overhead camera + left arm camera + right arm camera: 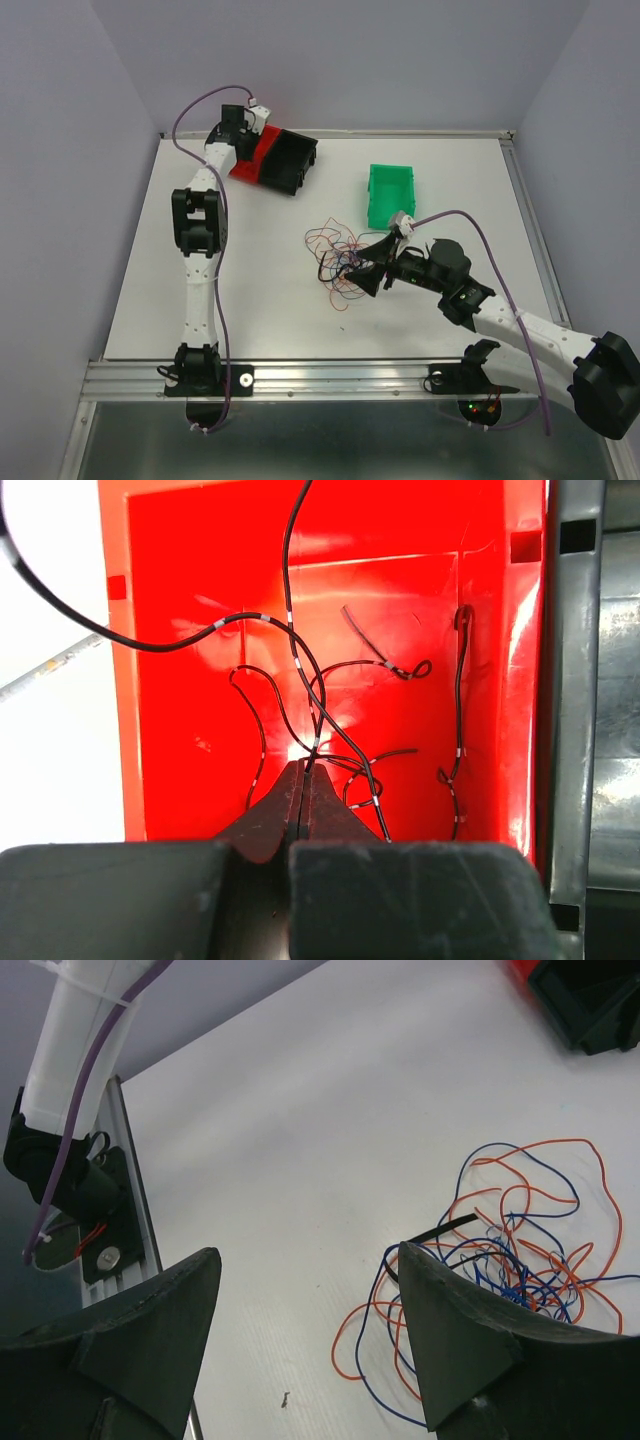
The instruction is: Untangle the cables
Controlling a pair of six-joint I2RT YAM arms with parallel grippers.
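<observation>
**Left gripper** [304, 772]: jaws pressed together, with a thin black wire [288, 600] pinched at the tips. The wire runs up from the tips and out of the wrist view. The gripper hangs over the open rectangular red plastic bin [330, 540]. Further black wires with pale bands [460, 710] lie in loops on the bin floor. A black plastic bin [292, 160] stands touching the red one.

**Right gripper** [310, 1330]: jaws spread wide, holding nothing, well above the flat white table [300, 1110]. The loose tangle of thin orange, blue and black wires [520, 1230] lies on the table beside one finger [460, 1330] and partly behind it. A few orange and blue loops reach into the gap between the jaws. A small green plastic bin [388, 190] stands on the table near the tangle, on the side away from the arm bases.
</observation>
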